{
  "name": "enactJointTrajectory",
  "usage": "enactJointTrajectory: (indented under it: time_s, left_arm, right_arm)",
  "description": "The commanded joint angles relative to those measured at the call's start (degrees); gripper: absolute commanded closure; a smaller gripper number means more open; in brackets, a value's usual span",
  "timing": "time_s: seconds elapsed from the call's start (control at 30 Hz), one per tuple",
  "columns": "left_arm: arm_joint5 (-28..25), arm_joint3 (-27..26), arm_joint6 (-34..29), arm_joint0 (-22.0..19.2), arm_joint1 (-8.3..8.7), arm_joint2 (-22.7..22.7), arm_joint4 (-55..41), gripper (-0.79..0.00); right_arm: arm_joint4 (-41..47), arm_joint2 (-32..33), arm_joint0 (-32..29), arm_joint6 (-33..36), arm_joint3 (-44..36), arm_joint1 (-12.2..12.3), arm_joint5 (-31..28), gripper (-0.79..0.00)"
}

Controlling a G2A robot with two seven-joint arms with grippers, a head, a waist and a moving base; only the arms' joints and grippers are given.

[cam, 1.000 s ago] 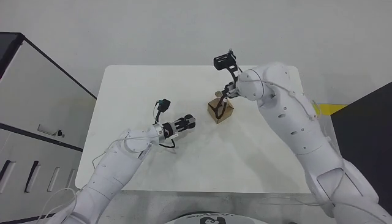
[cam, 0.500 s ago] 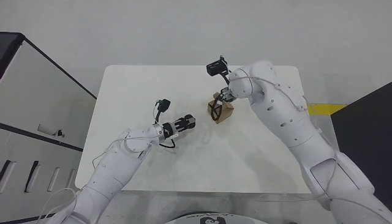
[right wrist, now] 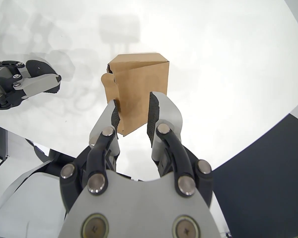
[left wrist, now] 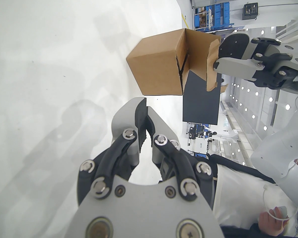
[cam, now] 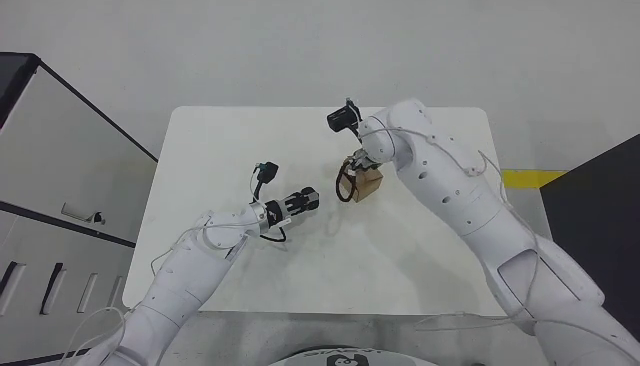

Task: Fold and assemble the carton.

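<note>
Carton (cam: 364, 181) at right pincer (right wrist: 134, 101) | left wrist view — seam (left wrist: 180, 69) gaping

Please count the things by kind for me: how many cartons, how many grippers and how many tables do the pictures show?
carton: 1
grippers: 2 (left gripper, right gripper)
table: 1
Total: 4

White table (cam: 220, 156), small brown carton (cam: 368, 183) standing near its middle
</note>
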Motion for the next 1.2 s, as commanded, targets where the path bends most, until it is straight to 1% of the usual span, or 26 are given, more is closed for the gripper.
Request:
enactJointTrajectory:
  time_s: [0.0, 0.13, 0.27, 0.33, 0.4, 0.5, 0.77, 1.0, 1.07, 1.17]
  left_arm:
    - [0.00, 0.00, 0.00, 0.00, 0.00, 0.00, 0.00, 0.000]
    - [0.00, 0.00, 0.00, 0.00, 0.00, 0.00, 0.00, 0.000]
    - [0.00, 0.00, 0.00, 0.00, 0.00, 0.00, 0.00, 0.000]
    - [0.00, 0.00, 0.00, 0.00, 0.00, 0.00, 0.00, 0.000]
    - [0.00, 0.00, 0.00, 0.00, 0.00, 0.00, 0.00, 0.000]
    - [0.00, 0.00, 0.00, 0.00, 0.00, 0.00, 0.00, 0.000]
    - [0.00, 0.00, 0.00, 0.00, 0.00, 0.00, 0.00, 0.000]
    - [0.00, 0.00, 0.00, 0.00, 0.00, 0.00, 0.00, 0.000]
    - [0.00, 0.00, 0.00, 0.00, 0.00, 0.00, 0.00, 0.000]
    - [0.00, 0.00, 0.00, 0.00, 0.00, 0.00, 0.00, 0.000]
  right_arm:
    - [-0.29, -0.50, 0.35, -0.01, 0.20, -0.16, 0.16, -0.314]
    - [-0.27, -1.30, 1.05, -0.01, 0.97, -0.39, 0.07, -0.323]
    - [1.60, -1.26, 1.61, -0.01, 1.67, -0.51, -0.23, -0.320]
    - [3.28, -0.72, 1.80, -0.01, 2.14, -0.50, -0.49, -0.320]
    - [5.82, 0.36, 1.84, -0.01, 2.72, -0.45, -0.56, -0.299]
    - [7.79, 1.45, 2.08, -0.01, 3.77, -0.27, -1.30, -0.292]
    - [8.14, 1.11, 2.42, -0.01, 4.81, -0.12, -1.57, -0.296]
    - [8.15, -0.50, 3.03, -0.01, 5.89, -0.34, -1.86, -0.206]
    - [7.69, -1.37, 3.42, -0.01, 6.39, -0.51, -1.73, -0.194]
    - [7.62, -2.63, 4.03, -0.01, 7.11, -0.86, -1.62, -0.197]
